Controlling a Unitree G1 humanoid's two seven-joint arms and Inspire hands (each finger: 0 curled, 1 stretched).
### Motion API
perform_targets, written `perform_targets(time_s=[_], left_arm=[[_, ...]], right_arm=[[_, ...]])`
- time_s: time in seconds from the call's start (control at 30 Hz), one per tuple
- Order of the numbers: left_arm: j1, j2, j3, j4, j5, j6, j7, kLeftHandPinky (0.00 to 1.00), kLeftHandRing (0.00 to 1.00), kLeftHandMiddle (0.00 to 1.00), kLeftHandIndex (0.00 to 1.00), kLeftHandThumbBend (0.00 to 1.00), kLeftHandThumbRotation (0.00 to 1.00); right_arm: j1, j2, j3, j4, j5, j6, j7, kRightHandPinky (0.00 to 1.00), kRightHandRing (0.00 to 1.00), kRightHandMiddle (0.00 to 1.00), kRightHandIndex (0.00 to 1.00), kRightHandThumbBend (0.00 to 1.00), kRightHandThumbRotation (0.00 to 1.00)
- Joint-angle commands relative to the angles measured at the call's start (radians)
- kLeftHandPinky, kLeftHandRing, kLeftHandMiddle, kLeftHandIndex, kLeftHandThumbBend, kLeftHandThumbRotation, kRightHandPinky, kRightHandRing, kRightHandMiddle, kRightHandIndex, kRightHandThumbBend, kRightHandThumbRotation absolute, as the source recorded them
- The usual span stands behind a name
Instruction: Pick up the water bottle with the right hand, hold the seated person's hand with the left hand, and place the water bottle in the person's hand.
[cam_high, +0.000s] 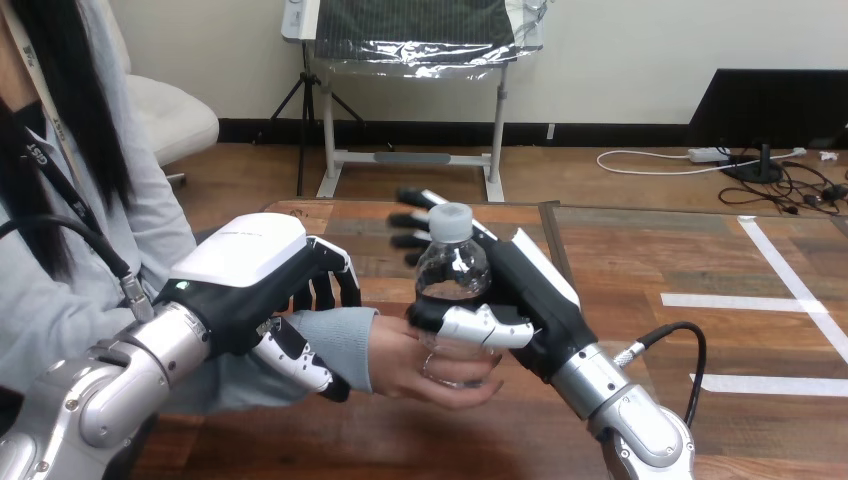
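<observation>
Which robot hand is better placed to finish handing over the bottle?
Right. Its right hand grips the water bottle, whose base sits in the person's hand; the left hand is curled round the person's wrist.

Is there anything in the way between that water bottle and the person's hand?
Nothing visible. The right hand grips the water bottle, whose base already sits in the person's hand. The left hand clasps the person's wrist, off to the side.
</observation>
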Motion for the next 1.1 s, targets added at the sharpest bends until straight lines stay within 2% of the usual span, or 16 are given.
perform_targets(time_s=[0.0,0.23,0.33,0.6,1.07], left_arm=[[-0.052,-0.007,0.013,-0.04,0.004,-0.001,0.034,0.49,0.53,0.58,0.63,1.0,0.34],[-0.043,0.0,0.013,-0.038,0.011,-0.011,0.042,0.61,0.66,0.7,0.74,1.0,0.41],[-0.036,0.002,0.014,-0.044,0.013,-0.006,0.041,0.69,0.74,0.76,0.79,1.0,0.42],[-0.016,0.005,0.016,-0.065,0.024,0.015,0.036,0.83,0.85,0.86,0.88,1.0,0.43],[0.018,0.019,0.013,-0.092,0.053,0.041,0.022,0.91,0.96,0.98,0.99,1.0,0.44]], right_arm=[[-0.049,-0.002,0.008,0.001,-0.003,-0.014,-0.02,1.0,1.0,0.99,1.0,1.0,0.7],[-0.057,-0.014,0.001,0.017,-0.003,-0.018,-0.046,1.0,1.0,1.0,1.0,1.0,0.75],[-0.06,-0.019,-0.002,0.023,0.002,-0.02,-0.047,1.0,1.0,1.0,1.0,1.0,0.77],[-0.067,-0.037,-0.007,0.033,-0.002,-0.025,-0.061,1.0,1.0,1.0,1.0,1.0,0.78],[-0.073,-0.066,-0.021,0.048,0.014,-0.041,-0.057,1.0,1.0,0.99,1.0,1.0,0.8]])
